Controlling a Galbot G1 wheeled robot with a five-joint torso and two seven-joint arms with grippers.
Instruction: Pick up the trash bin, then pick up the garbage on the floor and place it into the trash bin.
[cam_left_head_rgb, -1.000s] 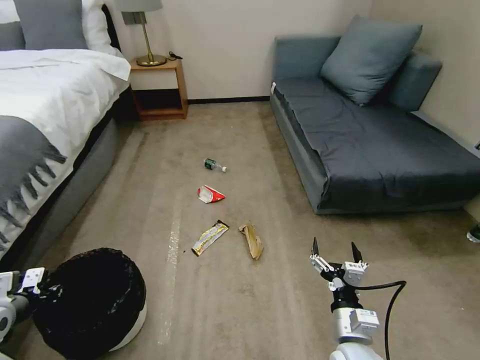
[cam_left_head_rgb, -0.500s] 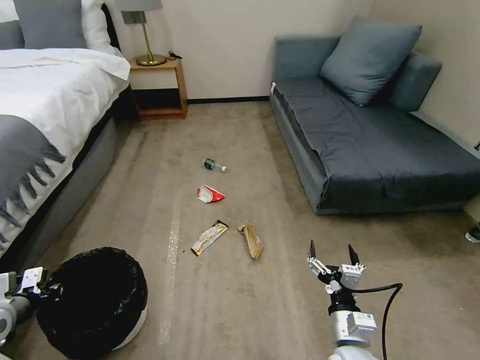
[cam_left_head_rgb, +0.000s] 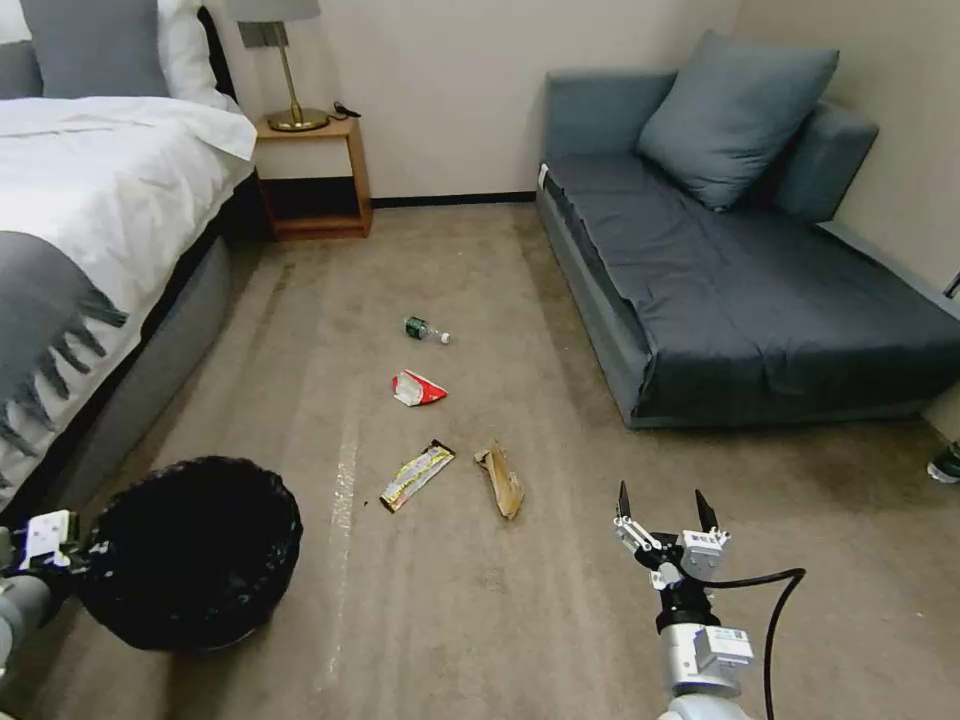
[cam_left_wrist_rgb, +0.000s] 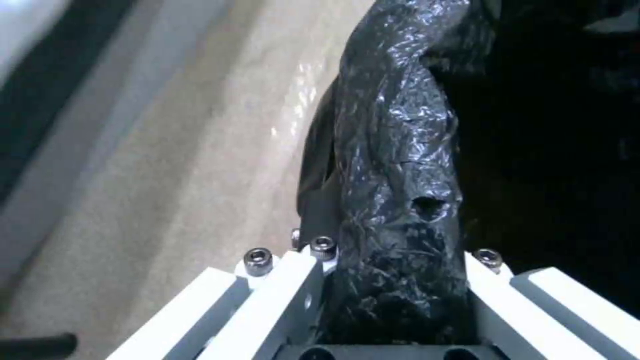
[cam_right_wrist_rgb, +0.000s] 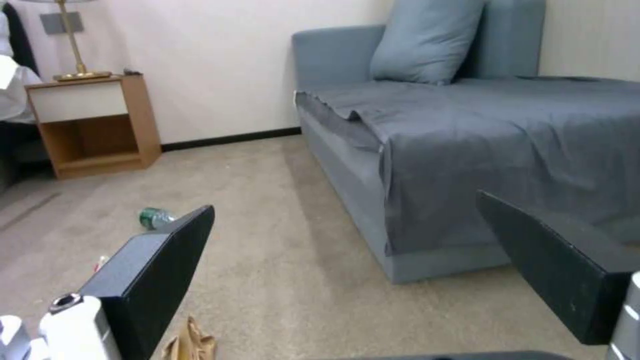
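on my far left the left gripper (cam_left_head_rgb: 75, 562) is clamped on the rim of the trash bin (cam_left_head_rgb: 190, 550), and in the left wrist view its white fingers (cam_left_wrist_rgb: 280, 295) pinch a fold of the crinkly black bag on either side. the bin hangs low beside the bed (cam_left_head_rgb: 90, 230), tilted so i see into its dark mouth. moving right, the garbage lies on the carpet in the middle of the room: the yellow-silver wrapper (cam_left_head_rgb: 417, 475) nearest the bin, the red-and-white packet (cam_left_head_rgb: 419, 388) above it, the bottle (cam_left_head_rgb: 425, 329) farthest from me, then the brown paper bag (cam_left_head_rgb: 501, 481) just right of the wrapper. further right my right gripper (cam_left_head_rgb: 660, 505) hovers above the floor with its black jaws spread wide and holding nothing; the paper bag is the closest piece, ahead and to its left. the sofa (cam_left_head_rgb: 740, 280) runs along the right wall.
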